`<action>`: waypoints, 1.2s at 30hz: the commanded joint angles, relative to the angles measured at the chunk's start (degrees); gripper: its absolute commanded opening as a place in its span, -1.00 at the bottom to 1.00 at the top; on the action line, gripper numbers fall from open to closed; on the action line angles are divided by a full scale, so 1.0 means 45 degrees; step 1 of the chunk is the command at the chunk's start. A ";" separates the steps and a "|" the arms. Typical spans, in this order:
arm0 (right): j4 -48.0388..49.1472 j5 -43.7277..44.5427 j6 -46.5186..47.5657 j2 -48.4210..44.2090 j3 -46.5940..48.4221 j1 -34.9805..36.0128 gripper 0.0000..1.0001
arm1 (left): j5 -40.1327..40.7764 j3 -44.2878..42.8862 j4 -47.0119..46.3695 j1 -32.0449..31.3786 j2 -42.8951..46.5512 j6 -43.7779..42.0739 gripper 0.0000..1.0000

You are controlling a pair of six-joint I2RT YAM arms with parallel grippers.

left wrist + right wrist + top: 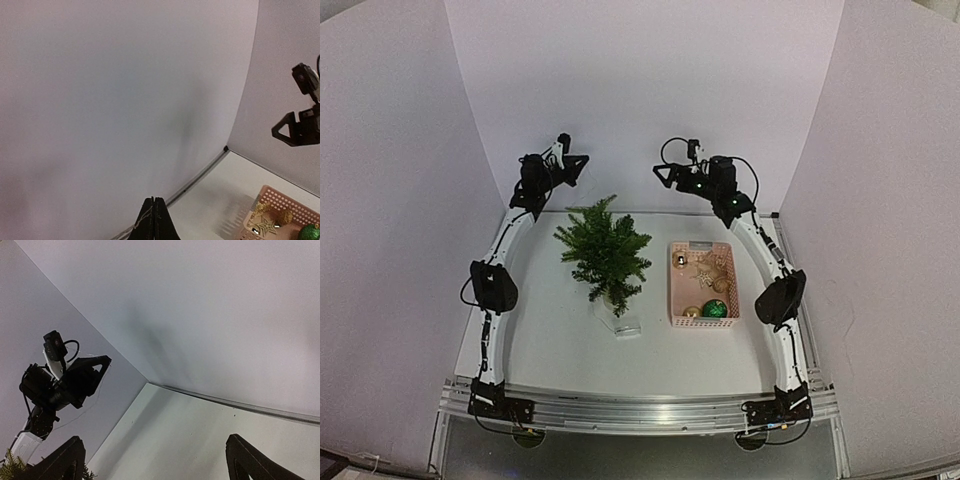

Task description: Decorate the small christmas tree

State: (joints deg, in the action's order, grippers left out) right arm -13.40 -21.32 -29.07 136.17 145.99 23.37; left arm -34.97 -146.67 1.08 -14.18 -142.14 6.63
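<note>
Tree (605,255) stands mid-bench (550,350), pale base toward near edge. Just left of pink basket (673,290), not touching it. Basket holds green ball (715,309), gold ball (691,312), gold star (703,270) and smaller gold bits. Left hand (572,163) raised at far left near back wall, clenched, fingers pressed flat together, empty. Right hand (667,176) raised at far right beyond basket's far end, released, fingers spread wide, empty. Hands face each other, both well apart from tree.
</note>
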 commanded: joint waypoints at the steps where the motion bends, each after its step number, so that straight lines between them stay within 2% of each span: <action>1: 0.1407 -0.0767 -0.0794 0.0480 0.0423 0.0021 0.90 | -0.3363 -0.0653 -0.0089 -0.0257 -0.0442 0.0400 -1.00; 4: 0.2054 -0.0920 -0.1193 0.0802 0.0389 0.0015 0.87 | -0.4552 -0.0564 0.0820 -0.0369 -0.0657 -0.0459 -1.00; 9: 0.3218 -0.0886 -0.1896 0.1223 0.0011 0.0016 0.86 | -0.5194 -0.0214 0.2889 -0.0423 -0.0688 -0.2371 -1.00; 16: 0.4824 -0.0958 -0.3459 0.2504 0.0081 0.0026 0.78 | -0.6159 -0.0335 0.4031 -0.0456 -0.1134 -0.1962 -1.00; 18: 0.5199 -0.1117 -0.3574 0.2723 0.0059 0.0110 0.78 | -0.6138 -0.0359 0.4748 -0.0573 -0.1276 -0.2407 -1.00; 23: 0.5364 -0.1087 -0.2410 0.2929 -0.0166 0.0623 0.80 | -0.5523 -0.0089 0.6909 -0.1033 -0.1344 -0.4154 -1.00; 27: 0.5586 -0.1626 -0.2005 0.3372 -0.0103 0.0689 0.77 | -0.5223 -0.0372 0.7135 -0.1071 -0.1401 -0.4486 -1.00; 30: 0.5722 -0.2182 -0.1694 0.3815 0.0145 0.0740 0.67 | -0.4821 -0.0426 0.7224 -0.1160 -0.1329 -0.5272 -1.00; 33: 0.5827 -0.2715 -0.1004 0.3990 0.0201 0.0897 0.64 | -0.4325 -0.0660 0.7428 -0.1326 -0.1477 -0.6037 -1.00; 36: 0.5811 -0.2537 -0.0101 0.3728 -0.0280 0.1047 0.64 | -0.4212 -0.0784 0.7149 -0.1425 -0.1574 -0.5979 -1.00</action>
State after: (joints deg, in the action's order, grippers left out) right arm 10.36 -30.76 -35.75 152.56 145.01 27.36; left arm -55.93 -146.94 33.45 -20.17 -148.48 -16.85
